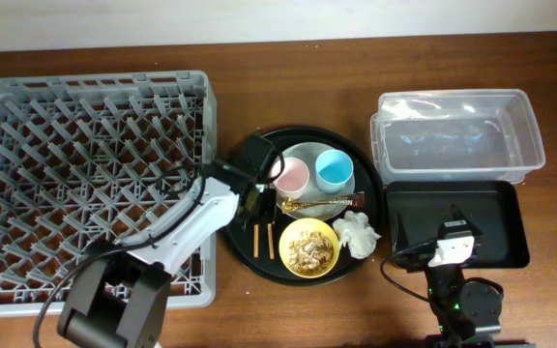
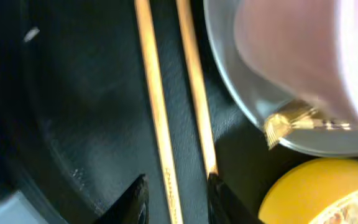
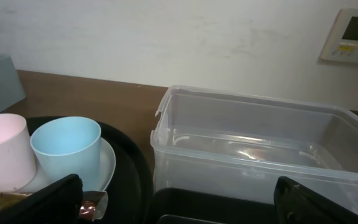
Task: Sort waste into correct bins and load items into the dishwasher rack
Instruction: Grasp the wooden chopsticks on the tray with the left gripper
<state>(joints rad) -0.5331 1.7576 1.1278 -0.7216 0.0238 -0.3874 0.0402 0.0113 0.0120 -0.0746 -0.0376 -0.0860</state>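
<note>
- Overhead view has the left gripper (image 1: 257,201) down over the left side of the round black tray (image 1: 259,266), right next to the dishwasher rack (image 1: 95,82).
- On the left wrist cam its jaws are partly spread. One stick of the chopsticks (image 2: 157,112) runs through the gap and the other ends just beside one fingertip. Neither tip looks pressed onto the wood, so nothing is actually gripped.
- Those chopsticks lie flat on the round tray, just left of the yellow bowl (image 1: 285,249), which has the food scraps (image 1: 309,246) in it.
- At the back of the same tray is the plate (image 1: 309,152), with the pink cup (image 1: 291,175) and blue cup (image 1: 334,170) side by side on it and the gold stick packet lying across its front edge.
- The tissue (image 1: 356,234) is at the tray's right edge, right beside the bowl. Can't tell if they touch.
- The right gripper (image 1: 450,240) hangs over the shallow black tray (image 1: 501,227), fingers spread wide, holding nothing.
- The clear tub (image 1: 457,135) sits directly behind that shallow tray.
</note>
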